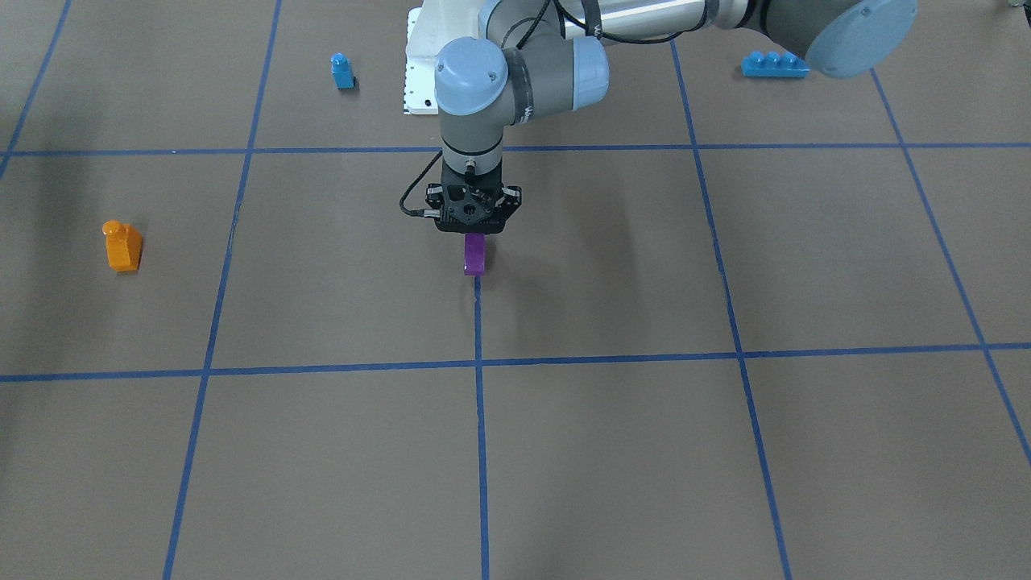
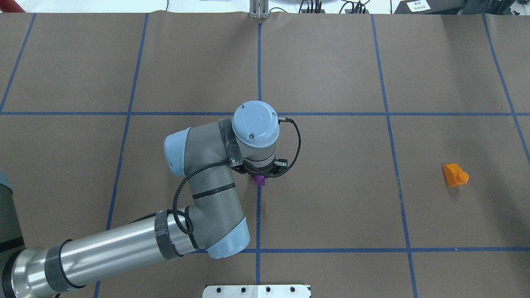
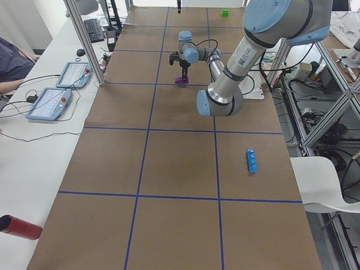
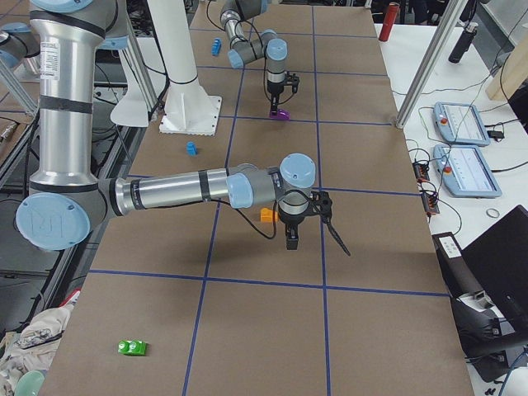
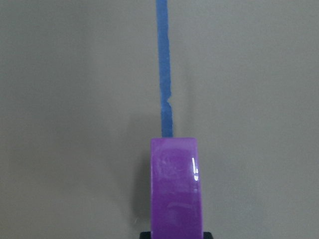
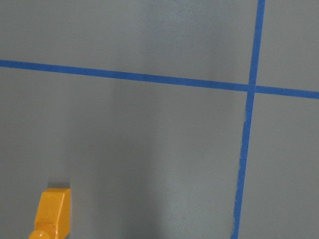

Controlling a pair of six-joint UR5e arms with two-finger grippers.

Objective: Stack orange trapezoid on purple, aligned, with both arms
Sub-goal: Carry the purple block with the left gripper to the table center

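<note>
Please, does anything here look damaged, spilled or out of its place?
Nothing stands out. The orange trapezoid sits alone and looks intact. The purple block is under the left pincer, undamaged as far as visible.

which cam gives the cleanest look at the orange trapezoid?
Exterior front-facing: the orange trapezoid sits unobstructed, stud and body both clear. Overhead exterior also shows it whole, from above. Exterior right has it mostly hidden behind the right arm; right wrist-mounted crops it at the bottom edge. Exterior left and left wrist-mounted don't show it.
</note>
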